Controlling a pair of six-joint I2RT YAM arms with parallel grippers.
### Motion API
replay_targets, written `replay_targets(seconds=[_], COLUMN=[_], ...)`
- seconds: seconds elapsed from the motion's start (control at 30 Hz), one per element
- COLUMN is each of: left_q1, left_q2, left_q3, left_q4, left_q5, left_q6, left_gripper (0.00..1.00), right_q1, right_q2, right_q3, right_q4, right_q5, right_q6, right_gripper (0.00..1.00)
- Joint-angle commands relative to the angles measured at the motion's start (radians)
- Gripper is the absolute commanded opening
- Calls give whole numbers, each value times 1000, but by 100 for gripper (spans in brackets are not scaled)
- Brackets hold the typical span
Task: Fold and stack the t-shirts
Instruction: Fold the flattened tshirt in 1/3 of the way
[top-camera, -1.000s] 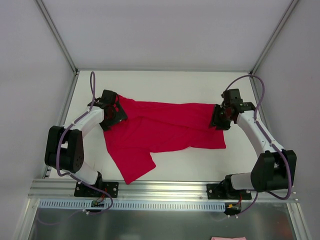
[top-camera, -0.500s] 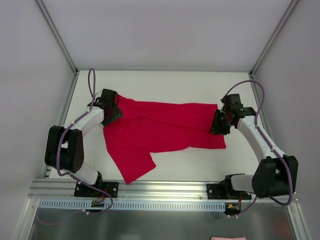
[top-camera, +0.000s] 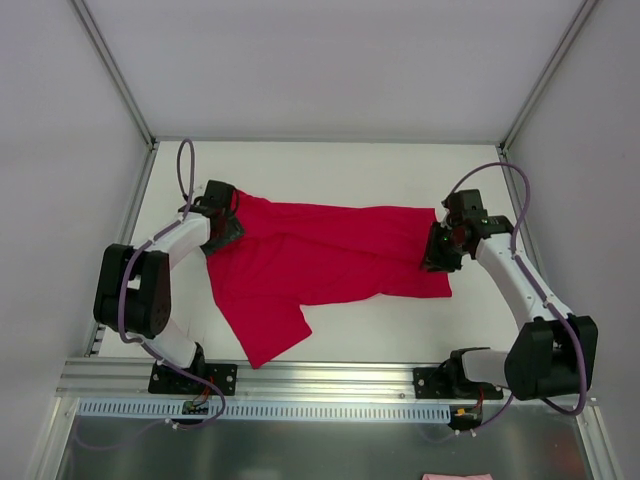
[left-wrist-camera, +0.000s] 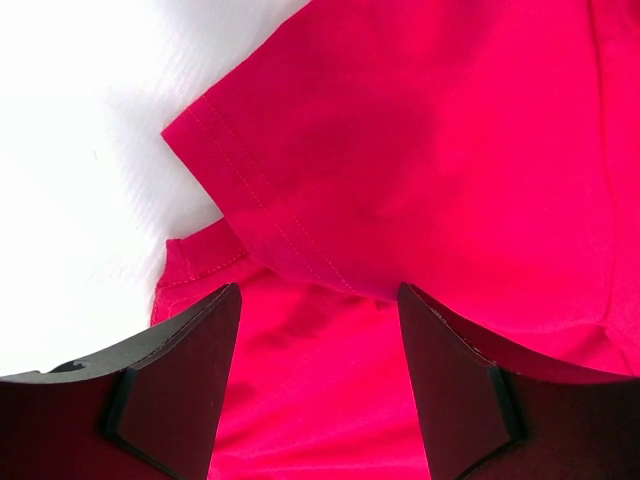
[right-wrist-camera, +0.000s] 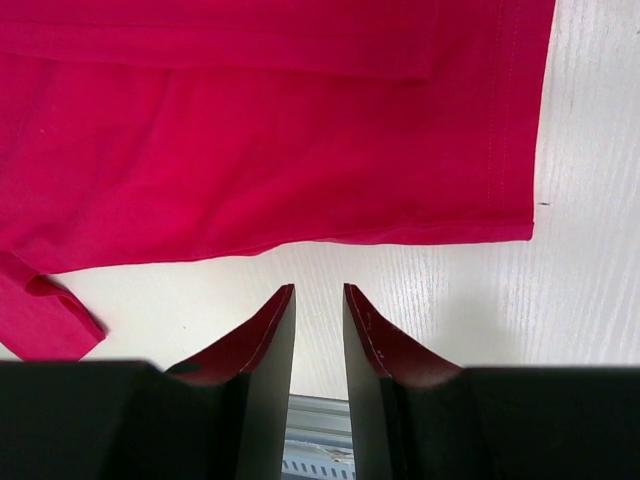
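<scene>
We see one plain crimson shirt (top-camera: 330, 265) lying across the middle of the white table (top-camera: 330, 170), stretched sideways between the two arms, with no print or marks on it. It is not flat: soft creases run along its length, part of the cloth is doubled over itself, and a wide flap hangs out towards the near edge on the left. The left claw (top-camera: 225, 225) sits at the shirt's far left corner. In its wrist view the fingers (left-wrist-camera: 180, 370) stand well apart over the cloth with nothing pinched between them, and we see a sleeve (left-wrist-camera: 330, 170), with a double line of stitching along its edge, lying on top of another red layer. The right claw (top-camera: 437, 255) is at the shirt's right end. In its wrist view the jaws are nearly together, only bare table shows in the narrow gap, and a plain edge of the shirt lies just beyond the tips.
</scene>
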Motion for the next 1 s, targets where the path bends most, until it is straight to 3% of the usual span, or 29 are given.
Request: replay_targets(seconds=[0.0, 0.3, 0.47, 0.5, 0.7, 0.77, 0.97], left_q1=[14, 14, 14, 14, 14, 14, 14], left_q2=[18, 49, 61, 62, 76, 87, 93], left_q3=[0, 12, 35, 38, 63, 72, 89], left_q4=[15, 15, 3, -2, -6, -6, -16], left_q5=[-51, -66, -78, -80, -100, -103, -109], left_q6=[-32, -48, -43, -43, -40, -35, -31], left_gripper=[64, 59, 38, 29, 13, 3, 0], right_q1=[5, 7, 5, 7, 10, 10, 8], right_q2=[-43, -63, -69, -69, -71, -62, 33], right_q3=[-9, -39, -61, -64, -84, -104, -161], right_q4=[-41, -55, -39, -35, -3, 38, 225], right_q5=[10, 7, -16, -22, -34, -28, 44], right_q6=[-19, -22, -4, 1, 10, 15, 110], right_gripper=[29, 29, 29, 29, 29, 29, 45])
